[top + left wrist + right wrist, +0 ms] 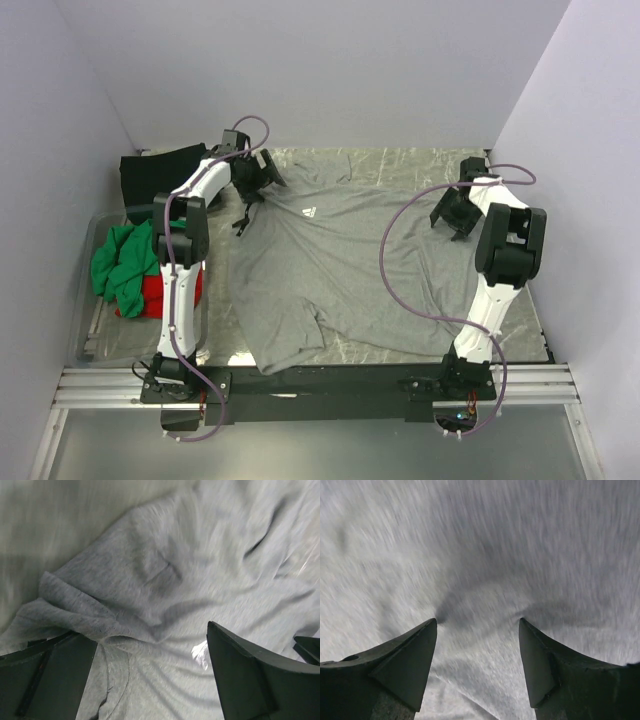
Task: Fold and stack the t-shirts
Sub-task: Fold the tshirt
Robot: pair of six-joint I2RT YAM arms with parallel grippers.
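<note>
As both pincers were found wide apart and holding nothing, the entry was opened with them.

- Left pincer: jaws spread, set just above a rumpled sleeve and shoulder of the heather-grey t-shirt; no cloth was pinched.
- Right pincer: jaws likewise spread, with grey cloth beneath and between them; nothing was gripped.
- Grey t-shirt: laid front up and mostly flat across the table, with the near left edge creased. No fold was judged to have been made.
- Black t-shirt: flat at the far left corner, folded.
- Green t-shirt and red t-shirt: heaped together in a clear bin at the left. The green was crumpled; whether the red was folded could not be told.
- Progress: judged to be under way, with the black t-shirt folded and the others left to be stacked.
- Markings: one small white logo was noted on the grey chest, too small to be identified. No writing could be read.
</note>
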